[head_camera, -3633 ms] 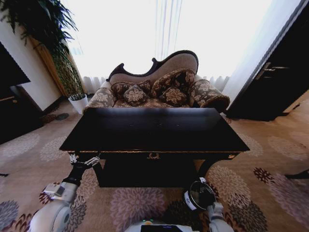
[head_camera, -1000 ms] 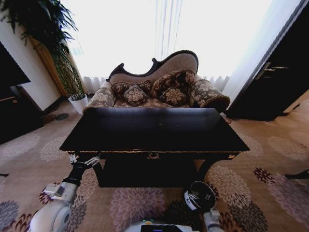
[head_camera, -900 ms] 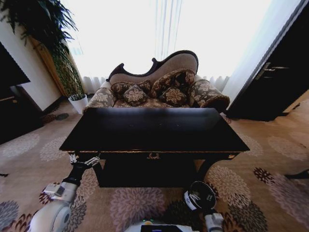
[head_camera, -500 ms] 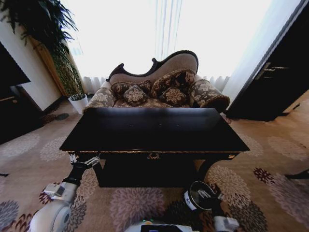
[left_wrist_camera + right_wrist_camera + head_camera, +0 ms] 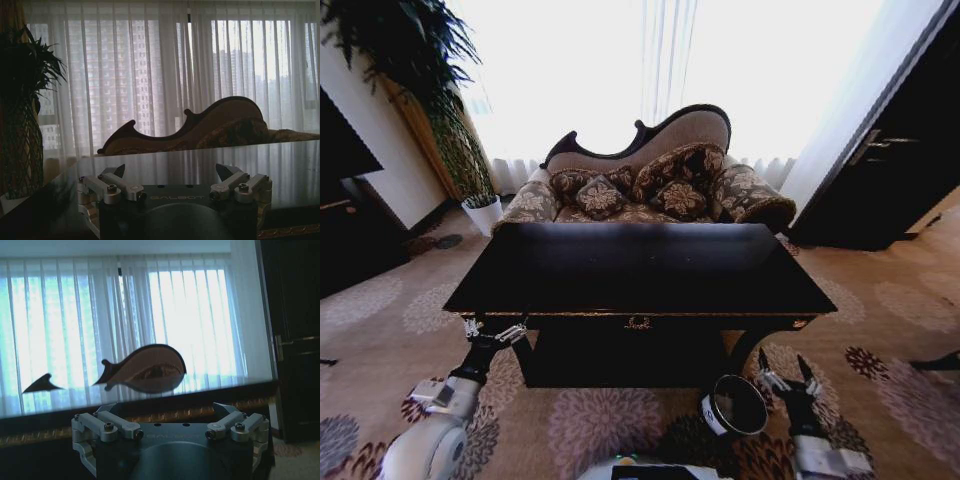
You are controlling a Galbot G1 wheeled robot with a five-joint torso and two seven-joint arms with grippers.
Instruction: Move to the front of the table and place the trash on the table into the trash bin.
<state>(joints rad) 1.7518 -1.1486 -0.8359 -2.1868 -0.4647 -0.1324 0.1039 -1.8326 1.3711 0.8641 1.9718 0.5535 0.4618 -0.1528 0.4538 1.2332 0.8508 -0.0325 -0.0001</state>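
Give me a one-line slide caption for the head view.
Robot at the black table, both open grippers, left and right, low; trash bin on the carpet.

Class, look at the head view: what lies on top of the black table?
The table top looks bare and glossy, no trash visible on it. What the trash bin holds cannot be made out.

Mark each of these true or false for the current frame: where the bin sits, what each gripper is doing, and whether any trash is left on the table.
1. The trash bin stands on the carpet in front of the table. True.
2. The right gripper is shut on a paper wad. False: it is open and holds nothing, beside the bin on its right.
3. The left gripper is open near the table's front left corner. True.
4. A crushed can lies in the middle of the tabletop. False: no trash can be made out on the glossy black top.
5. A sofa with patterned cushions stands behind the table. True.
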